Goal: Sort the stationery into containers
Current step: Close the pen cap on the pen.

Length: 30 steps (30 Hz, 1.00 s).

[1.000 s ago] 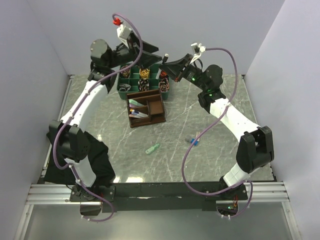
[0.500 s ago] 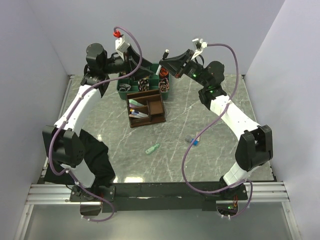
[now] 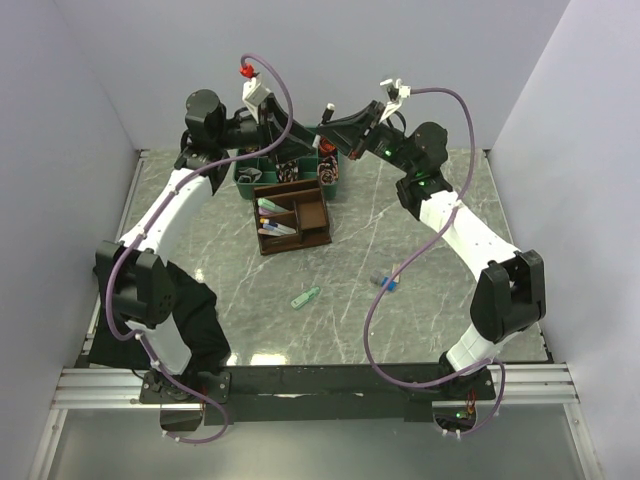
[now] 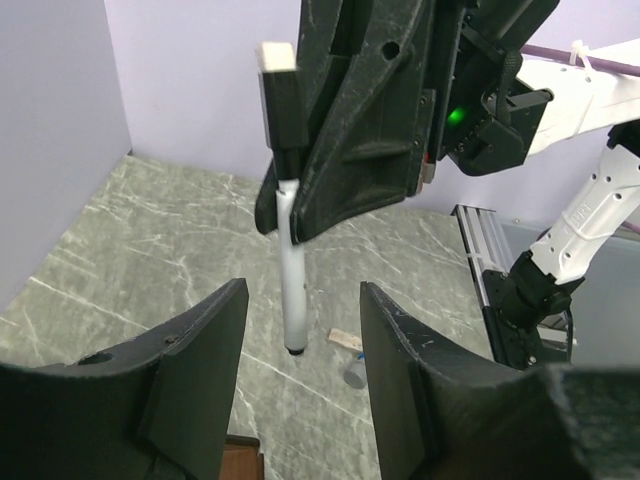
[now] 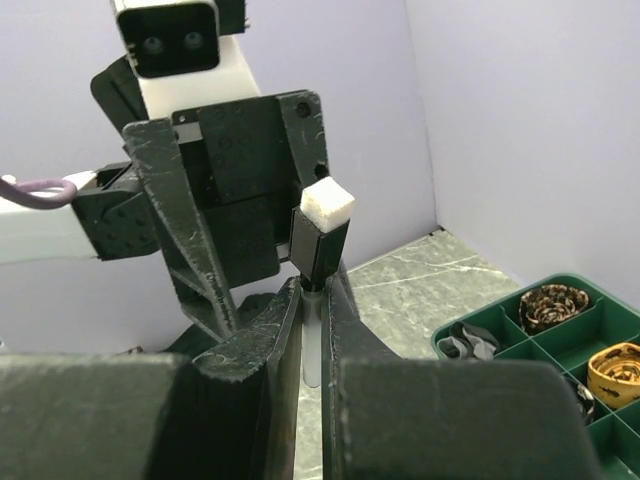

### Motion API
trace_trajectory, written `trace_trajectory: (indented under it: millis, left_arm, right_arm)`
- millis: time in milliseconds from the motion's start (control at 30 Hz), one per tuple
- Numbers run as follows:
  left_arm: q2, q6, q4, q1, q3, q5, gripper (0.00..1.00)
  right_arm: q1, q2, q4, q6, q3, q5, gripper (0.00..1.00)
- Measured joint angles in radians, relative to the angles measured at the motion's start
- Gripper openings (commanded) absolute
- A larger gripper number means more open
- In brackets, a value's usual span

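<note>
Brown boxy organiser mid-frame is holding coloured pens; right claw is pinching white pen, left claw is hanging part-open.

1 brown organiser; 1 green compartment tray; 1 white pen aloft; 1 mint clip on desk; small blue-grey cluster nearby, count unclear

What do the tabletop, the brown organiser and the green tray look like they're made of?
Tabletop: grey-green stone or stone-look laminate, with white veins and a slight sheen near the front.
Organiser: dark brown, matte, thin flat walls; could be wood or plastic, can't tell.
Tray: probably plastic, an even green with smooth moulded dividers.
</note>
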Motion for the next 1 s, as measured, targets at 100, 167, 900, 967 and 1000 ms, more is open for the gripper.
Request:
trace_trajectory:
  millis: [100,167,900,967,1000]
  left_arm:
    - [0.006,-0.016,0.021,-0.001,0.0,0.0,0.51]
    - [0.01,-0.027,0.031,-0.001,0.0,0.0,0.48]
    - [0.031,-0.107,0.086,-0.007,0.001,0.051,0.01]
    - [0.031,-0.108,0.087,-0.007,0.003,0.05,0.01]
    - [0.031,-0.109,0.087,-0.007,0.003,0.05,0.01]
  right_arm:
    - [0.01,0.0,-0.004,-0.01,0.0,-0.01,0.0]
    - [0.016,0.0,-0.007,-0.014,0.001,-0.019,0.0]
    - [0.03,0.003,-0.058,-0.075,0.024,-0.046,0.28]
    - [0.03,0.009,-0.069,-0.076,0.036,-0.053,0.39]
    - [0.03,0.011,-0.072,-0.08,0.04,-0.06,0.44]
